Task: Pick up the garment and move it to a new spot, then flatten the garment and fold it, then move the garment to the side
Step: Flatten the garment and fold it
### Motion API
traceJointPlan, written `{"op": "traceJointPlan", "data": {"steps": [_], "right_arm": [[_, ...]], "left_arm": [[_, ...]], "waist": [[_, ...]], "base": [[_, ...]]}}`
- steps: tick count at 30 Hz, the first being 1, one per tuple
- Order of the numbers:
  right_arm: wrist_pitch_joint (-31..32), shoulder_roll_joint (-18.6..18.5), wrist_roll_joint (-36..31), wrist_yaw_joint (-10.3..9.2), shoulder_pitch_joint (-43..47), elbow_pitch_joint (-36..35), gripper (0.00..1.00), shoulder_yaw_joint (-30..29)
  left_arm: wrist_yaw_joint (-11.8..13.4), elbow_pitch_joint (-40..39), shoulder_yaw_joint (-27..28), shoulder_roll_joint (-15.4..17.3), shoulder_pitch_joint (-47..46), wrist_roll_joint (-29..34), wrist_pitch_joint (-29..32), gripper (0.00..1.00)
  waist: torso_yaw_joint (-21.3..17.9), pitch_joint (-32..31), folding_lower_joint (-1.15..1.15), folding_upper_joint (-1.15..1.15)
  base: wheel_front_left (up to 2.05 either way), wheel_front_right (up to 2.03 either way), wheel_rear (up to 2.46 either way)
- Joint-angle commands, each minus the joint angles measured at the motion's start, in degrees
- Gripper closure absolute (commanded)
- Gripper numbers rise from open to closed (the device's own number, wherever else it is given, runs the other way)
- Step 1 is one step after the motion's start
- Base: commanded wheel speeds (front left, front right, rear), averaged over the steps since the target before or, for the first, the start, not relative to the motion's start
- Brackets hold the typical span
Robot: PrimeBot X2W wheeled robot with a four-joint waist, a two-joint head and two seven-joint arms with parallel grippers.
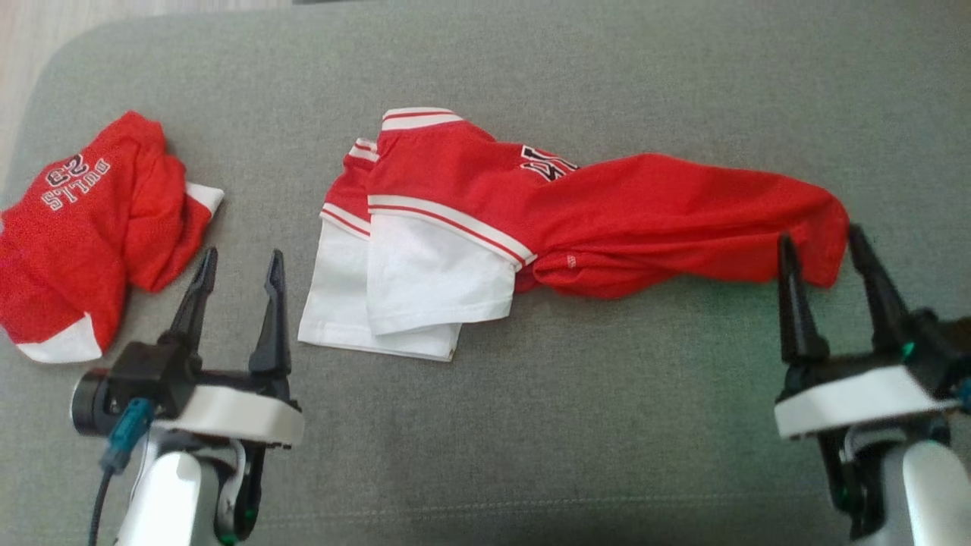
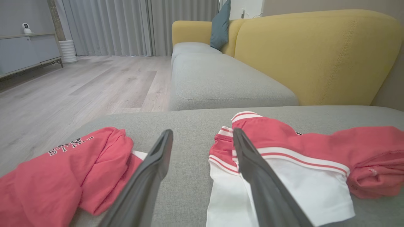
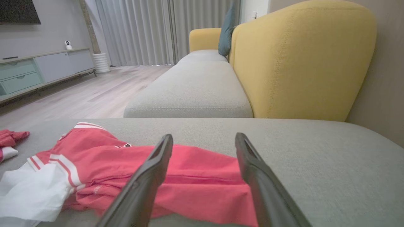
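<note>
A red and white garment (image 1: 576,220) lies stretched across the grey cushion (image 1: 531,425), white sleeves at its left end, bunched red cloth at its right end. In the left wrist view the garment (image 2: 300,157) lies right of my fingers. In the right wrist view its red end (image 3: 202,176) sits between and under my fingers. My left gripper (image 1: 237,262) is open over bare cushion, just left of the white sleeves. My right gripper (image 1: 823,243) is open at the garment's right end, nothing held.
A second red garment (image 1: 91,227) with white lettering lies crumpled at the cushion's left edge. A yellow sofa back (image 2: 315,56) and more grey seat cushions (image 2: 214,78) lie beyond. Wooden floor (image 2: 79,88) runs to the left.
</note>
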Motion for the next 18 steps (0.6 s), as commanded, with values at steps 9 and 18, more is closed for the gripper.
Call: {"op": "traceJointPlan", "data": {"steps": [9, 18], "right_arm": [[1.96, 0.8, 0.59, -0.04, 2.88, -4.88, 0.0, 2.09], [2.66, 1.03, 0.34, -0.04, 3.09, -5.63, 0.0, 2.15]], "left_arm": [[-0.32, -0.95, 2.04, 0.4, 0.21, 0.14, -0.3, 0.0], [-1.12, -0.28, 0.55, 0.74, -0.4, 0.43, 0.25, 0.0]], "waist": [[-0.2, -1.63, 0.0, 0.0], [-0.06, -1.37, 0.0, 0.0]], "base": [[0.0, 0.0, 0.0], [0.0, 0.0, 0.0]]}}
